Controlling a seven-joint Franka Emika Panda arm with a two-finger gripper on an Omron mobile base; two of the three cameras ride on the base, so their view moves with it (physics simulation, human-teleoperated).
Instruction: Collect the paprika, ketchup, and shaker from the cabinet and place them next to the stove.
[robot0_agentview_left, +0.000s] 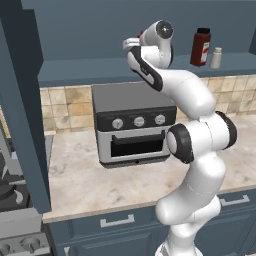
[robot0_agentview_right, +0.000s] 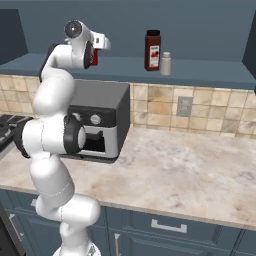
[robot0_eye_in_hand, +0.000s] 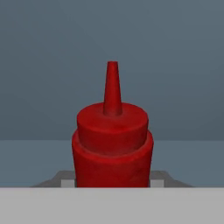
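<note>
Red bottle right at the hand

Red pointy-nozzled ketchup bottle (robot0_eye_in_hand: 112, 144) is sitting between the gripper (robot0_eye_in_hand: 112, 183) tips in the hand view; whether they are squeezing it, I cannot tell. Side views are showing the brown paprika jar (robot0_agentview_right: 152, 50) and pale shaker (robot0_agentview_right: 165, 63) standing together on the blue-grey cabinet shelf (robot0_agentview_right: 200, 74).

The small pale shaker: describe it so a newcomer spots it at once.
Find the dark blue-grey wall cabinet with its long open shelf above the tiled backsplash. On that shelf stands a dark reddish-brown, black-capped spice jar; the small pale grey-white tapered shaker sits just beside it, the shortest and only pale item there.
</note>
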